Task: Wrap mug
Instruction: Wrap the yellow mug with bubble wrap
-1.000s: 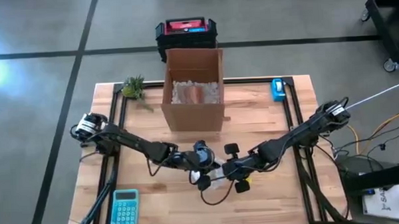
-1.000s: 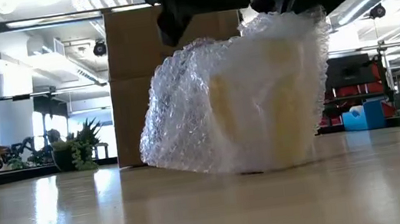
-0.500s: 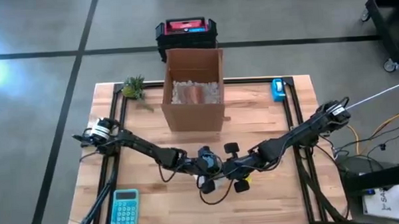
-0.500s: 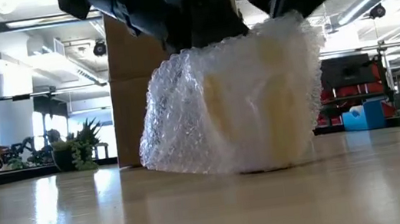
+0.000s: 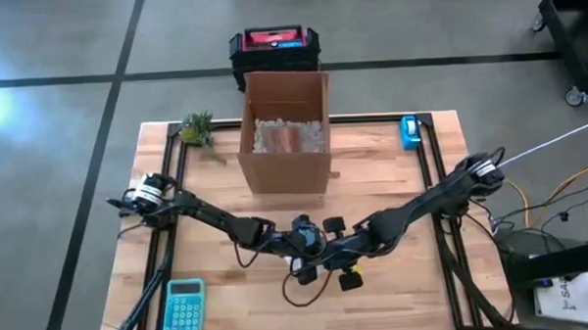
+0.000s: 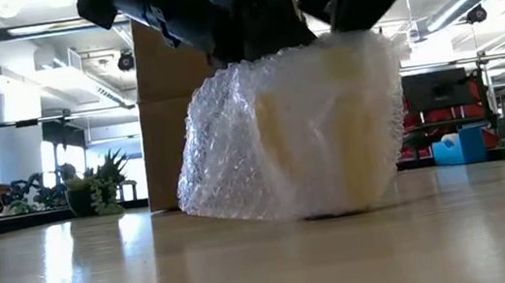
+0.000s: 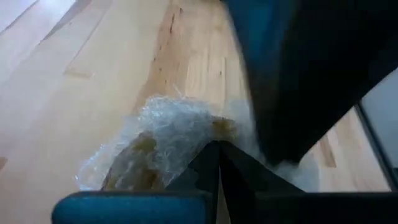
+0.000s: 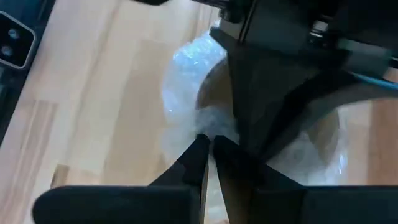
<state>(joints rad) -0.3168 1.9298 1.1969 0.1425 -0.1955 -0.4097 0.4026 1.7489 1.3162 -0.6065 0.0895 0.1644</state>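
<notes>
Wooden butcher-block surface on a grey concrete floor, seen from above; dark rails run along its edges.

Far left, back corner: small green plant. Near front-left corner: teal calculator, lying flat, well apart from the work.

Left arm comes in from the left edge and reaches to the middle front. Left gripper sits directly over the bundle; in its wrist view the two fingers meet at a point, pinched onto the bubble wrap. Clenched on the wrap.

Centre, front half of the surface: the mug, pale yellow, standing on the surface and partly covered by bubble wrap. In the low view the wrap forms a lumpy dome touching the wood, with both dark grippers pressing on its top. From above the bundle is mostly hidden beneath the two grippers.

Behind it, toward the back edge: an open cardboard box, upright, with crumpled packing material inside. Beyond the surface, on the floor, a black and red case.

Right gripper is just beside the left one, touching the same bundle from the right side. Its wrist view shows the fingertips closed together on the wrap. Right arm stretches back to the right edge.

Back right: a blue tape dispenser near the rail.
</notes>
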